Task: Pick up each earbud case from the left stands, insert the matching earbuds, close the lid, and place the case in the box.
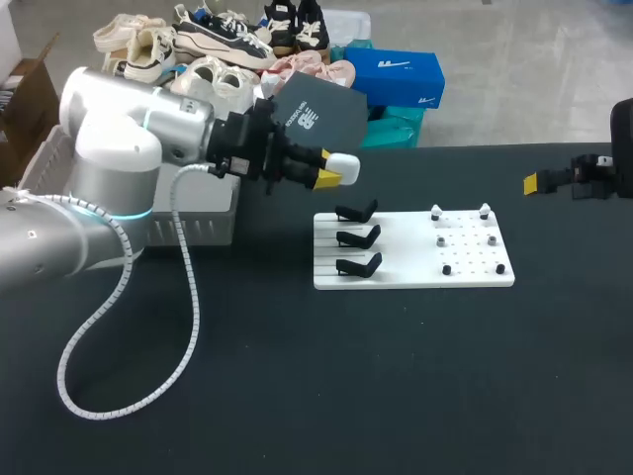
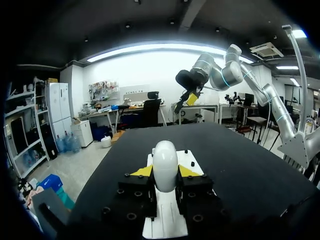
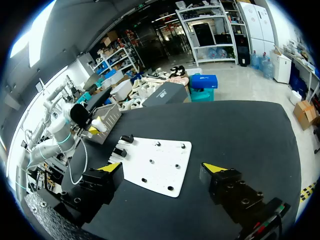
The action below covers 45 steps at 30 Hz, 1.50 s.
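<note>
The earbud case is up in the air, well above the bench, held out over the gap between the grey box and the white board. It is a small, smooth, rounded white shell. I'd judge it light and rigid but slick, the sort of thing that squirts out of a pinch taken too near its curved ends. The flatter sides across the middle look like the safest place to grip. The lid half has to be left free if it is to swing open, and from here the lid looks shut.

The left tool has it that way. Its yellow fingertips are drawn in narrow and press the case from both sides, with the rounded end poking out ahead of them.

The right tool hangs off at the far right of the bench with its fingers spread wide and nothing between them or touching them.

On the board, the three black stands carry no case, and two white-topped earbuds sit on the pegs to their right.
</note>
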### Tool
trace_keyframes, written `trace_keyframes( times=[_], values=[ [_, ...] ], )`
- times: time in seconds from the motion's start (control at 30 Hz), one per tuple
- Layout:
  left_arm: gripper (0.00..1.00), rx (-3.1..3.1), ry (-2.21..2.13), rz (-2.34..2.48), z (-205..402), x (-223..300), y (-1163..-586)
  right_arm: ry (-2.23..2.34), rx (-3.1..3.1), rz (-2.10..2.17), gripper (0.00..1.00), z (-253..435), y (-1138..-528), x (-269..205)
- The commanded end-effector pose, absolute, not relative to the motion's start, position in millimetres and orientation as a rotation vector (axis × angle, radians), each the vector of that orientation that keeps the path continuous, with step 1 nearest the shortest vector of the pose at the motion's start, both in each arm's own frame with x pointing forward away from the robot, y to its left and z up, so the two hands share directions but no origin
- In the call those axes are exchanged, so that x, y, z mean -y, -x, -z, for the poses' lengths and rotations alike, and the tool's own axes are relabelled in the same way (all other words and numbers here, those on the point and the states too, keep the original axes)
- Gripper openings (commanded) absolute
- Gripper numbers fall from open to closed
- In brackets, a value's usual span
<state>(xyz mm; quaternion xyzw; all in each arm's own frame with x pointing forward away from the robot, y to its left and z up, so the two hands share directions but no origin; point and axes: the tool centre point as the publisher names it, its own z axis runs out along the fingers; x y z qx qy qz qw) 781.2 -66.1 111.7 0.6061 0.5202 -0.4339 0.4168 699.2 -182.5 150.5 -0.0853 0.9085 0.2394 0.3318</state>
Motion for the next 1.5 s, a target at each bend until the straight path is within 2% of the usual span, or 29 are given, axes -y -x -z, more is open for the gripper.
trace_keyframes(
  times=[0.03,0.4,1.27,1.5],
  values=[
    [0.0,-1.323,-1.417,0.952,-116,56,-712,0.229,-2.372,-0.635,1.0,-149,-700,184],
    [0.0,-1.323,-1.383,0.953,-122,63,-680,0.229,-2.372,-0.635,1.0,-149,-700,184],
    [0.0,-1.325,-1.379,0.969,-119,64,-678,0.229,-2.372,-0.635,1.0,-149,-700,184],
    [0.0,-1.325,-1.353,1.048,-102,86,-677,0.229,-2.372,-0.635,1.0,-149,-700,184]
  ],
)
